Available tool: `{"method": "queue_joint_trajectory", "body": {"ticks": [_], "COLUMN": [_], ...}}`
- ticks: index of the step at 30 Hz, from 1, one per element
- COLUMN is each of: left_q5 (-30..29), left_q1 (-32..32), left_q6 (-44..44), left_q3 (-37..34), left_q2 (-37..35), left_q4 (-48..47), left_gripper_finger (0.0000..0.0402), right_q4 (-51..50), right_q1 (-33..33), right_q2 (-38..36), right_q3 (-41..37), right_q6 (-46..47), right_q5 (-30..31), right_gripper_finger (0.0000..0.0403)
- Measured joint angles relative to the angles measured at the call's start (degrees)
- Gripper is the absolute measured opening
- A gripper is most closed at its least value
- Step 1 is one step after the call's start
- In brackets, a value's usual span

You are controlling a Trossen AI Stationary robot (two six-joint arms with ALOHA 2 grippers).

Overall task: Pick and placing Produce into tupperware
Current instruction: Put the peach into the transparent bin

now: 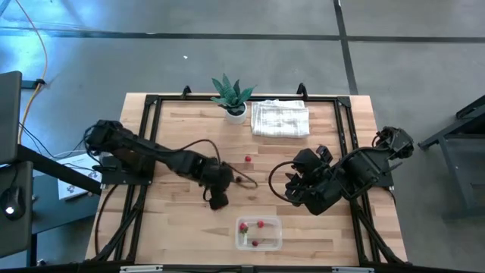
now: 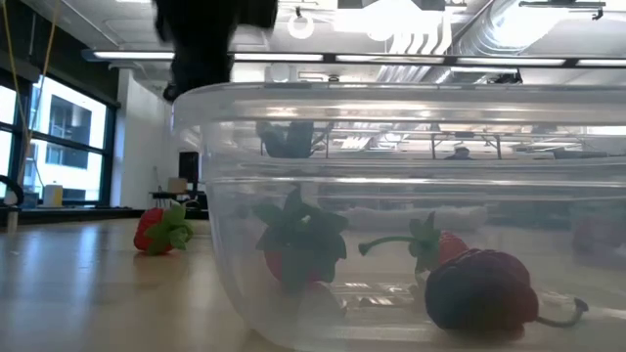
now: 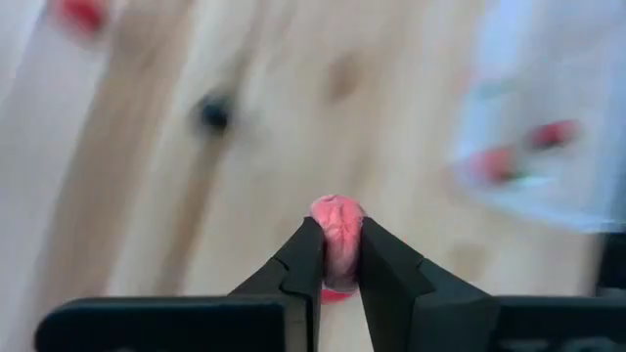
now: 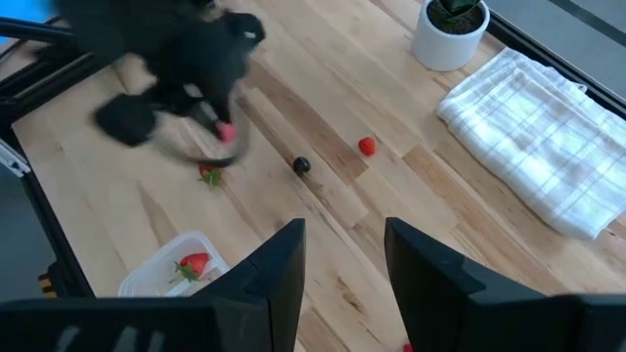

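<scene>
Three pieces sit in the tupperware (image 1: 259, 233) at the table's (image 1: 174, 227) near edge: two red berries with green tops and one dark red piece with a stem, per the low view. Left gripper (image 3: 335, 256) is clenched on a pinkish piece (image 3: 336, 227), pinched between its fingertips, hovering over the wood just up-left of the tupperware; in the high view it (image 1: 217, 199) sits just left of the tub's far-left corner. Loose produce: a red berry (image 4: 210, 174) with green top on the table right by the left gripper, a dark piece (image 4: 301, 165) a bit farther from the tupperware, a small red piece (image 1: 248, 158) beyond that toward the plant (image 1: 233, 95). Right gripper (image 4: 344, 256) idles with fingers spread, holding nothing, up-right of the tupperware and well apart from it. Cloth (image 1: 280, 119) lies folded at the far edge, just right of the plant, well away from the tupperware.
</scene>
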Motion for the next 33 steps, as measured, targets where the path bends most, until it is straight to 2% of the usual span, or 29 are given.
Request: {"method": "queue_joint_trajectory", "body": {"ticks": [5, 12, 21, 33], "left_q5": [-2.2, -3.0, -1.1, 2.4], "left_q1": [-5.5, -8.7, -9.3, -9.3], "left_q6": [0.3, 0.1, 0.2, 3.2], "left_q3": [4.8, 5.5, 5.5, 5.5], "left_q2": [0.0, 2.9, 11.2, 13.0], "left_q4": [5.6, 12.6, 16.6, 18.6], "left_gripper_finger": [0.0035, 0.0042, 0.0041, 0.004], "right_q4": [0.0, 0.0, 0.1, 0.0], "right_q1": [0.0, 0.0, 0.0, 0.0], "right_q2": [0.0, 0.0, 0.0, 0.0], "right_q3": [0.0, 0.0, 0.0, 0.0], "right_q6": [-0.3, -1.1, -1.0, -1.1], "right_q5": [0.0, 0.0, 0.0, 0.0], "right_gripper_finger": [0.0134, 0.0134, 0.0134, 0.0134]}}
